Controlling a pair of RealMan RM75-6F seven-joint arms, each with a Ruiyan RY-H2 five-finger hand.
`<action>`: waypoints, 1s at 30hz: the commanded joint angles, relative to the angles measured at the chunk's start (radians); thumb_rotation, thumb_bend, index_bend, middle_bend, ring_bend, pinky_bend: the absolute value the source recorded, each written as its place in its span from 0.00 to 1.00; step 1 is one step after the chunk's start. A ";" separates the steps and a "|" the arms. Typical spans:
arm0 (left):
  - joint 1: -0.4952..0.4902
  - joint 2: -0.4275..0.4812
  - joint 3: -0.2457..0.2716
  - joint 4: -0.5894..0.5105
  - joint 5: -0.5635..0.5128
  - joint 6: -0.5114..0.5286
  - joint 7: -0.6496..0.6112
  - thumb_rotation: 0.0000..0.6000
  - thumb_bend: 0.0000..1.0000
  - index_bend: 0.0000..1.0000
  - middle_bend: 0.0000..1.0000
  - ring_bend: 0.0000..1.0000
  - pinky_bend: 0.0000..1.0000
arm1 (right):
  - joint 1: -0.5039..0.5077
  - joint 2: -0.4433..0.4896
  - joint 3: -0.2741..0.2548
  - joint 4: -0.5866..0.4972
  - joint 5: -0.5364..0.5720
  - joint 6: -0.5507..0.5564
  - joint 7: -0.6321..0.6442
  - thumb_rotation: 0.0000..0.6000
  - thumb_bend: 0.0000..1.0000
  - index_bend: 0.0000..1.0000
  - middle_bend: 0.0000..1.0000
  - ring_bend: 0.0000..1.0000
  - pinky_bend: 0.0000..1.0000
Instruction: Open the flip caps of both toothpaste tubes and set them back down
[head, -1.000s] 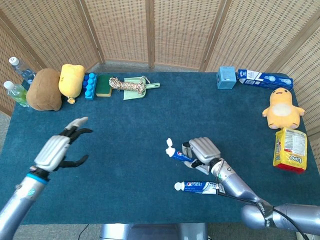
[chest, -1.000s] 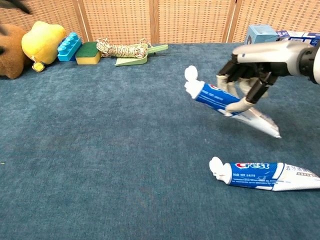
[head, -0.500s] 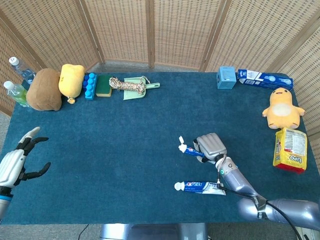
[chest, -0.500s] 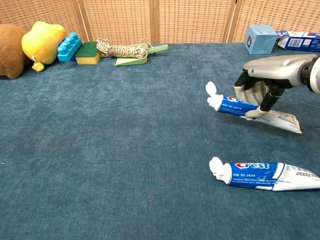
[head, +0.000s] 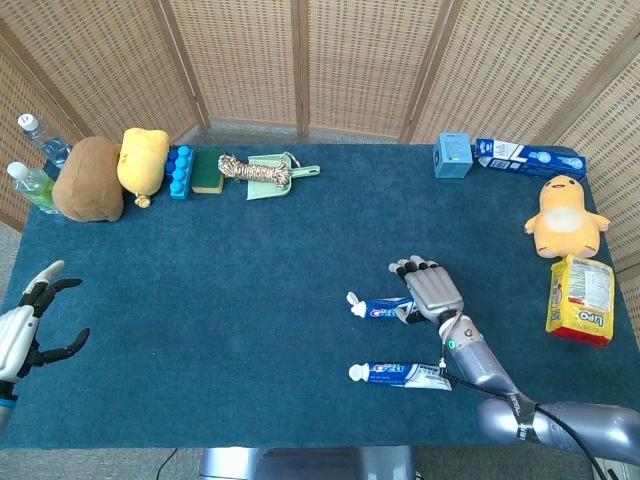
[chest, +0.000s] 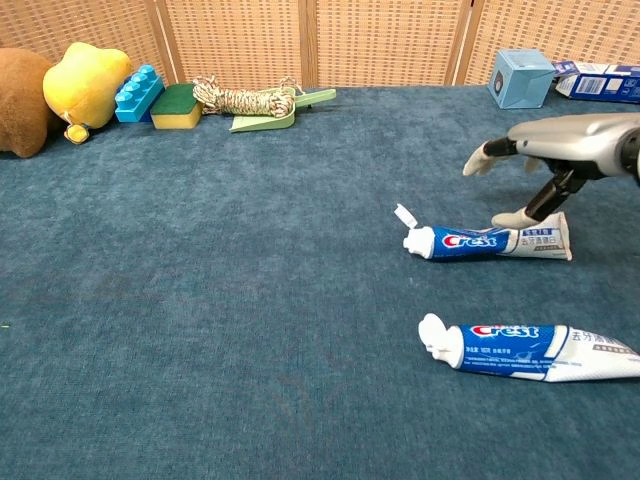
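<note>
Two toothpaste tubes lie flat on the blue table cloth (chest: 200, 330), both w/ flip caps open. Far tube (chest: 490, 241) lies roughly crosswise, cap end toward robot's left, white cap (chest: 405, 217) hinged up off the nozzle. Near tube (chest: 525, 347) lies parallel, closer to table's front edge, cap (chest: 434, 331) also flipped open, same end. Tubes near each other but apart, not touching.

Right hand (chest: 545, 160) hovers over crimped end of far tube; fingers spread apart, holding nothing. In chest view the thumb tip (chest: 512, 218) sits at or just above the tube's top edge – contact cannot be confirmed. Head view shows same hand (head: 428, 288) palm-down, fingers fanned out past the tube.

Left hand (head: 25, 325) at far left edge of table, well apart from both tubes; fingers apart, nothing held. Seen in head view only.

Other items, back edge, left to right: brown plush (head: 88, 179), yellow plush (head: 142, 161), blue blocks (head: 179, 170), green sponge (head: 208, 170), coil of rope (head: 255, 171) on a pale green dustpan (head: 285, 168). Two bottles (head: 32, 170) at far left corner. Back right: light blue box (head: 452, 155), toothbrush carton (head: 528, 157). Right edge: yellow duck plush (head: 565, 217), yellow snack pack (head: 580, 298)
</note>
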 joint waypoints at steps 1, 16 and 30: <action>0.008 -0.003 -0.001 0.005 0.001 0.006 0.021 1.00 0.29 0.18 0.02 0.00 0.17 | -0.048 0.039 0.028 -0.031 -0.046 0.009 0.100 0.76 0.35 0.14 0.15 0.07 0.19; 0.097 -0.062 0.044 0.063 0.046 0.084 0.220 1.00 0.29 0.25 0.14 0.01 0.16 | -0.321 0.097 0.025 -0.094 -0.390 0.327 0.341 1.00 0.39 0.27 0.25 0.16 0.21; 0.188 -0.142 0.062 0.111 0.167 0.222 0.267 1.00 0.29 0.26 0.15 0.04 0.16 | -0.506 0.075 -0.038 -0.102 -0.550 0.550 0.261 1.00 0.40 0.32 0.26 0.17 0.21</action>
